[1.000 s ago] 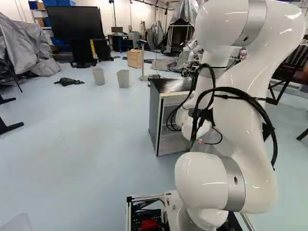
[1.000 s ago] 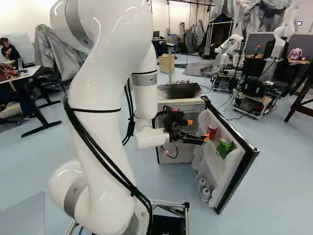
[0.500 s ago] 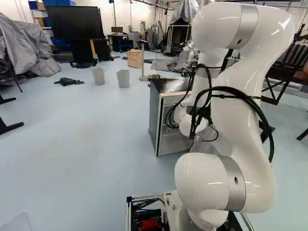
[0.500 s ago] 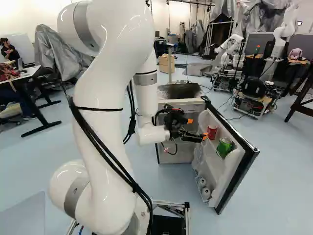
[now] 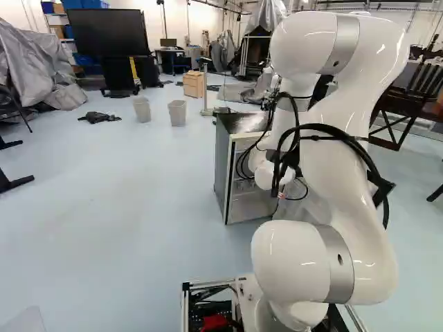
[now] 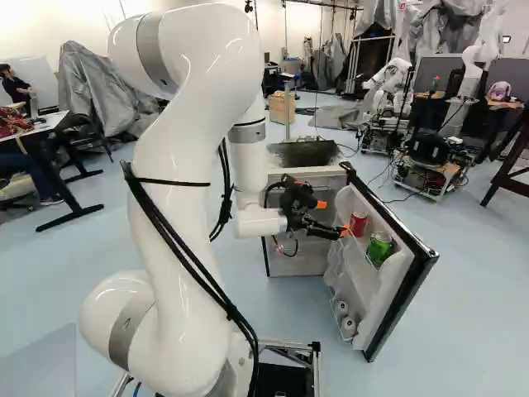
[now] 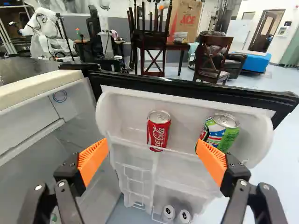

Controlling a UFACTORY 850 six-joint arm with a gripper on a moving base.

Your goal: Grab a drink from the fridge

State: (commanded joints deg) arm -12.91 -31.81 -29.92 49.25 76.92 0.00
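Observation:
My gripper stands beside the inner side of the opened fridge door in the right base view. In the wrist view the gripper is wide open, nothing between its pads. Ahead of it, a red can stands upright on the door's upper shelf, roughly in line with the gap. A green can stands on the same shelf, partly behind one orange pad. Two can tops show in the door's lower shelf. The fridge body is partly hidden by my arm in the left base view.
The fridge's top rim lies beside the gripper. The door's black edge sticks out over the floor. Another robot stands farther back, with dark wooden chairs beyond the door. Two grey bins stand left of the fridge.
My arm's upper links have shifted and sunk somewhat, and the gripper has moved slightly back from the cans and a little lower. It has stayed open. Base, door and cans have not moved.

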